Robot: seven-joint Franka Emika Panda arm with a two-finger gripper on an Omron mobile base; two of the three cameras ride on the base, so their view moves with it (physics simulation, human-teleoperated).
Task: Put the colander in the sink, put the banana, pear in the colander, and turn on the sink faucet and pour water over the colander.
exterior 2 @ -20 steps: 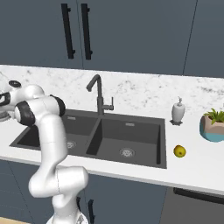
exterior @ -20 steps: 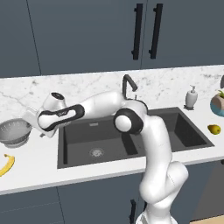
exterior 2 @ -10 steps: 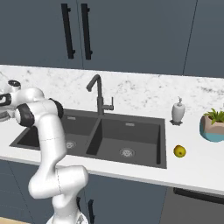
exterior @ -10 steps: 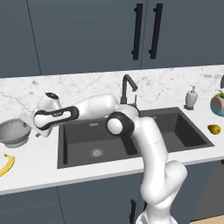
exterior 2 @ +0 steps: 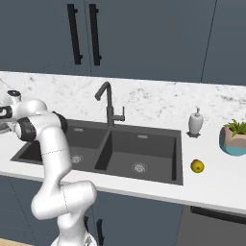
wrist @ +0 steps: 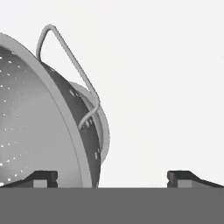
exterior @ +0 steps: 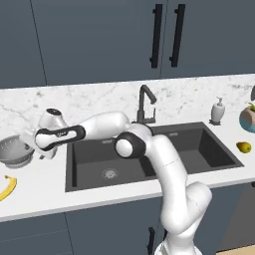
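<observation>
The silver perforated colander (exterior: 14, 151) stands on the white counter left of the sink (exterior: 99, 158). My gripper (exterior: 35, 142) hangs at its right rim, jaws open. In the hand view the colander (wrist: 39, 127) lies tipped at the left, with its wire handle (wrist: 70, 65) and rim between my fingertips (wrist: 41, 178); nothing is gripped. The banana (exterior: 7, 187) lies near the counter's front edge, in front of the colander. The pear (exterior: 243, 147) (exterior 2: 197, 166) sits right of the sink. The dark faucet (exterior: 144, 102) (exterior 2: 108, 103) rises behind the basins.
A white soap dispenser (exterior: 217, 110) (exterior 2: 195, 122) and a teal plant pot (exterior: 247, 118) (exterior 2: 234, 140) stand at the back right. Dark cabinets hang above the counter. The arm stretches across the left basin.
The arm has reached further left, bringing the hand closer to the colander's rim. The jaws have stayed open and the fruit has not moved.
</observation>
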